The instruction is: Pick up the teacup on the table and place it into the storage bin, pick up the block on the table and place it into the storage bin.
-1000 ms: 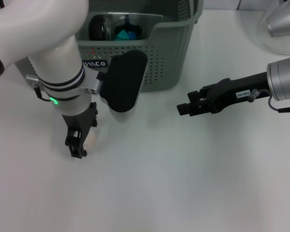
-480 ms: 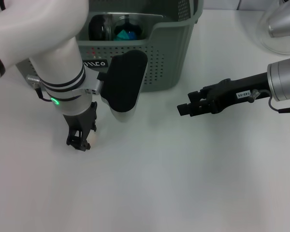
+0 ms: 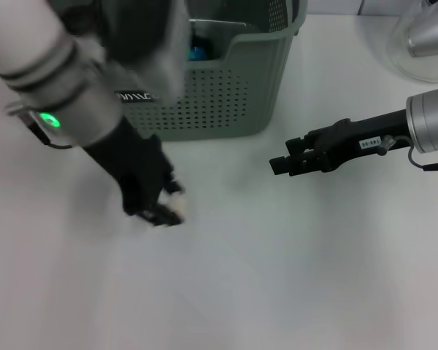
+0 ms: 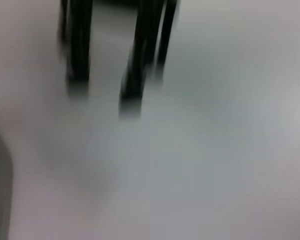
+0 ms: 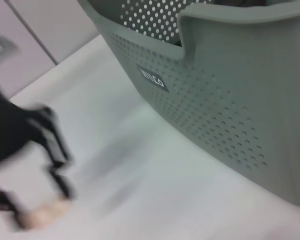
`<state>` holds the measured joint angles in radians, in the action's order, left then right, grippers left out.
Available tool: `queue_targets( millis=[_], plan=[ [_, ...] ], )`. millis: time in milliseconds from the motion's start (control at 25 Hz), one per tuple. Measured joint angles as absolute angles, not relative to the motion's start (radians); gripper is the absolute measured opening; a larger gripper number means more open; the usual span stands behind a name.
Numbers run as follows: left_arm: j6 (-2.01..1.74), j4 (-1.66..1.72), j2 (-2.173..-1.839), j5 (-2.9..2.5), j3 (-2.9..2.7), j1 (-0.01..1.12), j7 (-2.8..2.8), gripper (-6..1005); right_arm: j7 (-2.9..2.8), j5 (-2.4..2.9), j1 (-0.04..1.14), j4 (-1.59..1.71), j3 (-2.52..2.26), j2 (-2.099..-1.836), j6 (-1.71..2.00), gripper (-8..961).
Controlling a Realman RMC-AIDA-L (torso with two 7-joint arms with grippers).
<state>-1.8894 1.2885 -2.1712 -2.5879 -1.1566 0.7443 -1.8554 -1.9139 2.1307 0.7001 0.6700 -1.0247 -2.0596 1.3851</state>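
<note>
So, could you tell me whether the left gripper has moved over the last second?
Yes. The left gripper has shifted toward the robot's right, from below the storage bin's logo label to nearer the bin's middle, carrying a small pale block.

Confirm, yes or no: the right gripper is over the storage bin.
No. In the head view the right gripper hangs over bare table, beside the storage bin, not above it.

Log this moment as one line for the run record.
left gripper: holding pale block above table | right gripper: idle beside bin
</note>
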Motion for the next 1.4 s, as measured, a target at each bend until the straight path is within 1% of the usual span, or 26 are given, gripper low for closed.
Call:
queue_targets(
  millis=[120,200,320,400,560,760,840,960,1160,1400],
  plan=[
    [-2.013,1.290,-2.161,-2.367,-0.852,0.731,-1.857,427,-1.911,2.131,0.700,0.671,-1.025,-2.056,1.385,689],
    [-2.028,1.285,-2.149,-2.220,-0.693,0.709,-1.879,431,-1.909,2.131,0.700,0.672,-1.025,-2.054,1.385,689],
    [-1.980,1.278,-2.125,-2.018,-0.579,0.681,-1.935,437,-1.909,2.131,0.705,0.673,-1.025,-2.049,1.386,689],
    [-1.904,1.277,-2.116,-1.956,-0.572,0.680,-1.958,441,-1.909,2.131,0.709,0.673,-1.025,-2.048,1.388,689],
    [-1.633,1.265,-2.107,-1.995,-0.619,0.709,-2.002,449,-1.906,2.131,0.713,0.674,-1.030,-2.048,1.388,690],
    [-1.367,1.203,-2.087,-2.138,-0.781,0.745,-2.119,458,-1.902,2.131,0.707,0.674,-1.031,-2.048,1.389,690],
    [-1.300,1.174,-2.086,-2.208,-0.839,0.763,-2.156,462,-1.899,2.132,0.703,0.674,-1.029,-2.047,1.390,691],
    [-1.234,1.144,-2.093,-2.298,-0.875,0.788,-2.185,468,-1.892,2.132,0.698,0.674,-1.025,-2.046,1.390,691],
    [-1.177,1.091,-2.100,-2.411,-0.889,0.832,-2.221,711,-1.889,2.132,0.698,0.673,-1.027,-2.046,1.390,691],
    [-1.196,1.151,-2.107,-2.414,-0.873,0.823,-2.234,747,-1.887,2.132,0.698,0.673,-1.031,-2.045,1.390,692]
  ],
)
